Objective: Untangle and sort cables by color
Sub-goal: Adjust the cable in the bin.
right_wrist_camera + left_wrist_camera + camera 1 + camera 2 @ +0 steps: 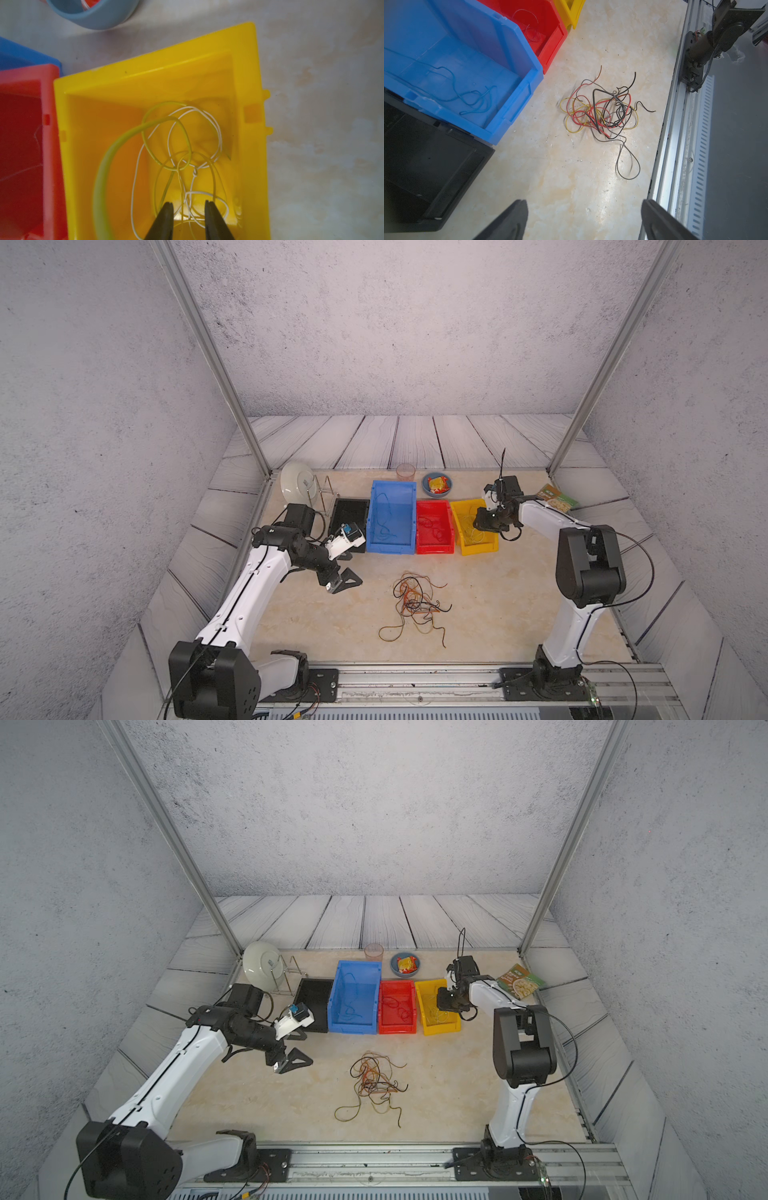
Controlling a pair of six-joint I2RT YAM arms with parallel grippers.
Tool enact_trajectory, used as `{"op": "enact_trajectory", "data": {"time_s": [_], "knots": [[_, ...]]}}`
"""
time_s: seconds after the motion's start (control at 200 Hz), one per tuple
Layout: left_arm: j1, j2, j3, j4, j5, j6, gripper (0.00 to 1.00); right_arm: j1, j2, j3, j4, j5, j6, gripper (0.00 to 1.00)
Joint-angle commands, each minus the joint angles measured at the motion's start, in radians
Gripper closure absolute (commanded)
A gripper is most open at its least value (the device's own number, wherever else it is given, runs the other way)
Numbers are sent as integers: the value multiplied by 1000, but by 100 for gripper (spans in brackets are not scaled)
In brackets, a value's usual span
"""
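Hovering over the yellow bin (145,70), the right gripper (188,203) is slightly parted; the left gripper (583,201) gapes wide near the tangled cables (601,111).

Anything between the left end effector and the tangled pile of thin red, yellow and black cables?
Nothing: only bare beige marble-look tabletop separates the left end effector from the tangled cable pile, clearest in the left wrist view.
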Motion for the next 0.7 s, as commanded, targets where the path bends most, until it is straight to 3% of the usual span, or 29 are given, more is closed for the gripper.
{"op": "enact_trajectory", "data": {"time_s": [0.0, 0.445, 0.696], "knots": [[-7, -16, 10, -27, 23, 13, 8, 16, -38, 33, -68, 56, -37, 66], [-7, -20, 6, -31, 20, 24, 8, 64, -166, 142, -243, 217, -97, 56], [-7, -19, 5, -32, 26, 26, 8, 64, -206, 114, -229, 217, -139, 59]]}}
